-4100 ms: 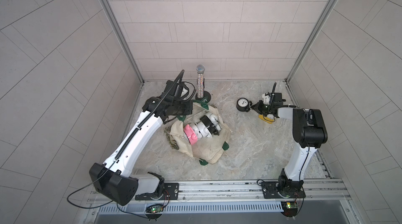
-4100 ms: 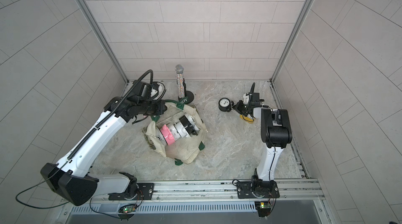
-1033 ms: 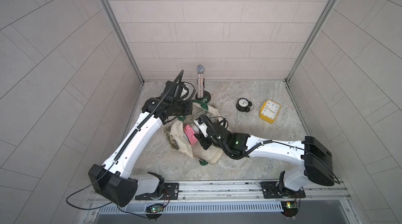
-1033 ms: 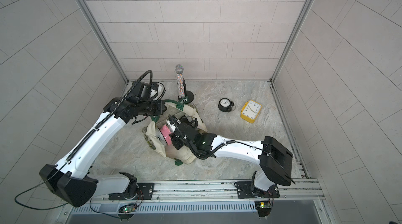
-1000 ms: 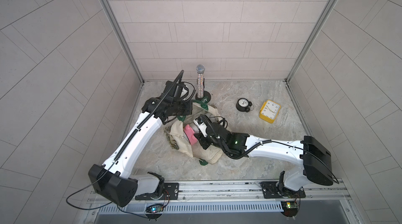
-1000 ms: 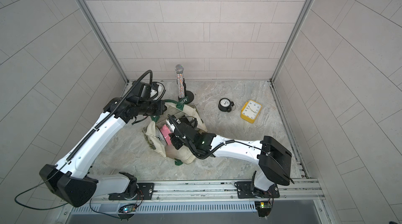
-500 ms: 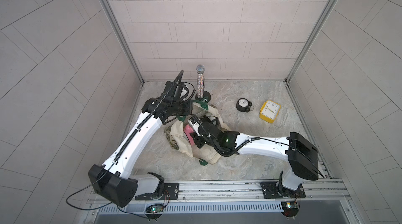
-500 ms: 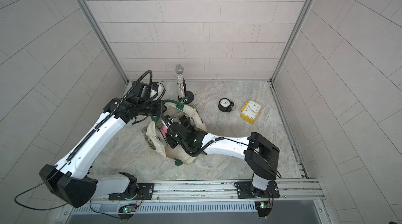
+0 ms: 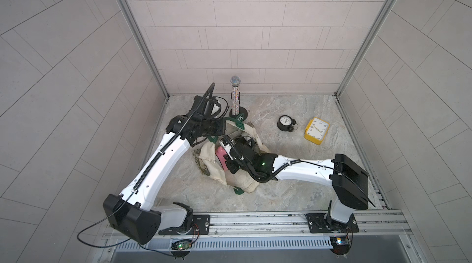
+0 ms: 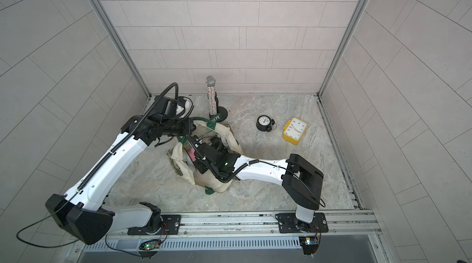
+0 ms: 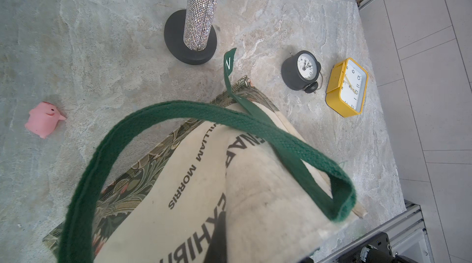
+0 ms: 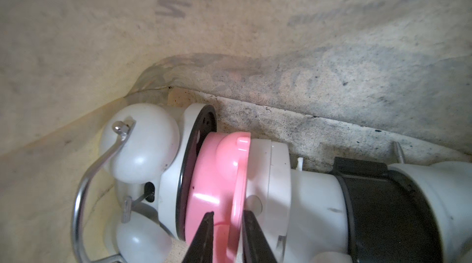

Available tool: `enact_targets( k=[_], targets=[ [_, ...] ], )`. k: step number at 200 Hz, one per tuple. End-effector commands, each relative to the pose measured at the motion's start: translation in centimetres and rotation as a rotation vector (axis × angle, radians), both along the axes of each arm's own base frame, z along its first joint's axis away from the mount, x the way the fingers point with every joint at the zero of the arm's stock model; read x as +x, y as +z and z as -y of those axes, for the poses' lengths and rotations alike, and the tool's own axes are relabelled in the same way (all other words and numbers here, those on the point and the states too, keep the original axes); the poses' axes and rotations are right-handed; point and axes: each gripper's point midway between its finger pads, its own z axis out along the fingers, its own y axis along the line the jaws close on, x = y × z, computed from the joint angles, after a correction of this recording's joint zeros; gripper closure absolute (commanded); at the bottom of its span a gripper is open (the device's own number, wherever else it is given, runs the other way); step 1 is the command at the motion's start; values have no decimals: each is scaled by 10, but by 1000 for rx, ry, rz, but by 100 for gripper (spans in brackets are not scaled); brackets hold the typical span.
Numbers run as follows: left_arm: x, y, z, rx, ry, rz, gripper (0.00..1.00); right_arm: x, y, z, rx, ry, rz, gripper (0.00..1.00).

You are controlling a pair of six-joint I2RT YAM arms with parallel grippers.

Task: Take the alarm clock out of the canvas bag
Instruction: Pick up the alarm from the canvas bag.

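The cream canvas bag (image 9: pixel 241 181) (image 10: pixel 208 180) lies open on the stone floor with its mouth facing up. My left gripper (image 9: pixel 222 127) is shut on the bag's rim by a green handle (image 11: pixel 178 108); one dark finger (image 11: pixel 217 238) presses into the cloth. Inside the bag, my right gripper (image 12: pixel 227 217) is shut on the flange of a pink alarm clock (image 12: pixel 217 172), one finger on each side. The pink clock (image 9: pixel 221 154) is wedged between a white twin-bell clock (image 12: pixel 143 146) and another white clock (image 12: pixel 270 172). The right wrist hides most of the bag's inside in both top views.
A black twin-bell clock (image 9: pixel 285 123) and a yellow square clock (image 9: pixel 316 131) sit on the floor at the back right. A glittery microphone on a black stand (image 9: pixel 235 98) is just behind the bag. A small pink pig toy (image 11: pixel 42 118) lies near the left arm. Tiled walls enclose three sides.
My right arm came from the yellow clock to the bag and reached deeper into it. Its jaws narrowed onto the pink clock. The left gripper kept holding the rim.
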Motion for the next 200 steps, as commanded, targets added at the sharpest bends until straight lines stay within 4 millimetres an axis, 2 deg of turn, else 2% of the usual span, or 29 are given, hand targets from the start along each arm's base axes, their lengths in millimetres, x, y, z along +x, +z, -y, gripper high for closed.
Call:
enact_targets(
  k=[1,55,85,134,200],
  targets=[
    [7,43,4,-87,2,146,100,6,1,-1,-18,-15,12,79],
    [7,42,3,-81,5,147,100,8,7,-1,-26,3,27,100],
    [8,40,2,-82,14,146,100,3,20,5,-18,19,44,100],
    [9,42,-4,-68,44,165,100,-9,49,28,5,37,81,100],
    [12,41,-3,-72,44,155,100,-28,111,53,130,69,125,100]
  ],
)
